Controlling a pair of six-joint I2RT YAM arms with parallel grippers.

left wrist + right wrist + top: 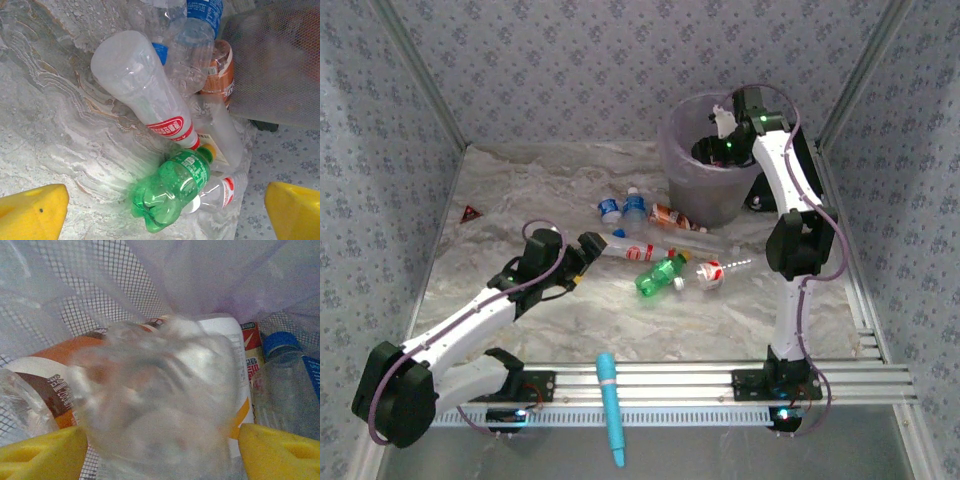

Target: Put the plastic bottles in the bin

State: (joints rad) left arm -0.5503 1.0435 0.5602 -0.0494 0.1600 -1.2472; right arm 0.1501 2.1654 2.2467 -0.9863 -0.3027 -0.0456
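Several plastic bottles lie on the marbled table in front of the bin (705,190), a pale-purple round basket. My left gripper (588,250) is open and low beside them. In the left wrist view its yellow fingers (32,210) stand wide on either side of a green bottle (172,192), apart from it. A clear bottle with a red label (137,85) lies just beyond. My right gripper (725,125) hangs over the bin's mouth, open. A blurred clear bottle (160,400) is between its fingers (40,452), loose, above other bottles (285,385) inside the bin's mesh wall (75,290).
Two blue-labelled bottles (622,208) and an orange-labelled one (670,215) lie by the bin's foot. A light-blue pen-shaped tool (610,405) rests across the front rail. A small red triangle (470,212) sits far left. Patterned walls close in three sides.
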